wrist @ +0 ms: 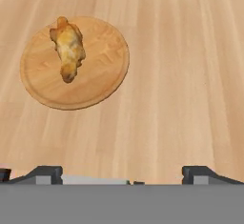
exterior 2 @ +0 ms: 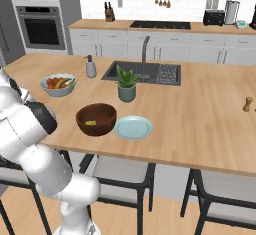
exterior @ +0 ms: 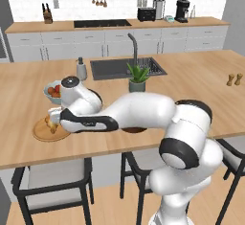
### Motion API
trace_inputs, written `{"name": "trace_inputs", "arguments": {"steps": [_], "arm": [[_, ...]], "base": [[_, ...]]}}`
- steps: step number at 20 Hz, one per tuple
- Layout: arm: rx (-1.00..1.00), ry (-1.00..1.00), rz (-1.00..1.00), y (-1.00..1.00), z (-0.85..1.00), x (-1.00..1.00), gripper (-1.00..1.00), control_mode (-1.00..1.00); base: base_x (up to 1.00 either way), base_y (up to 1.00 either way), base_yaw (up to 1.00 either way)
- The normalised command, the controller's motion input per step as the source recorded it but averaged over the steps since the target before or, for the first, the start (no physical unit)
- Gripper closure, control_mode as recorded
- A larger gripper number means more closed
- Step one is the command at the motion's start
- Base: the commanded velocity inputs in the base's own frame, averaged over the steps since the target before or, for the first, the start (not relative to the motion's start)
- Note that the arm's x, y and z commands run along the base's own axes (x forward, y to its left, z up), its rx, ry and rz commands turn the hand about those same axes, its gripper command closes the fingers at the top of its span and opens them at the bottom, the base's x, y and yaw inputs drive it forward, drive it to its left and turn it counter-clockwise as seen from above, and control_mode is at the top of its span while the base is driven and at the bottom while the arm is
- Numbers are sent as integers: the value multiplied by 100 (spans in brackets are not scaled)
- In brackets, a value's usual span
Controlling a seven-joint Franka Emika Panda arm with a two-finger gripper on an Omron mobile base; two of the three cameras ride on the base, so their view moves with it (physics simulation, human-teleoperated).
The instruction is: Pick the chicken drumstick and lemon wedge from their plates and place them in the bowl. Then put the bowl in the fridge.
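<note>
Golden-brown, lumpy chicken drumstick [wrist: 68, 49] lies on the round flat light-wood plate [wrist: 102, 70], off centre toward 1 rim in the hand view. The two-finger gripper [wrist: 122, 173] hangs above bare wooden counter [wrist: 190, 75] beside the plate, its 2 dark tips spread wide with nothing between them. A small yellow lemon wedge [exterior 2: 90, 123] already sits in the deep dark brown glossy wooden bowl [exterior 2: 96, 119]; the smaller pale blue-green plate [exterior 2: 133, 127] just beside it is bare. Judgement: the drumstick should be light, rigid and irregular, its skin possibly slick. Best hold is across the thick middle, jaws closing on the narrow width.
</note>
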Motion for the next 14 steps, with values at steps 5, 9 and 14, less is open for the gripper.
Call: {"name": "trace_inputs", "arguments": {"steps": [5, 9, 14], "arm": [[0, -1, 2, 94, -7, 56, -100, -100], [0, 0, 3, 42, -32, 53, -100, -100], [0, 0, 3, 19, -38, 29, -100, -100]], "base": [[0, 0, 0], [0, 0, 0], [0, 0, 0]]}}
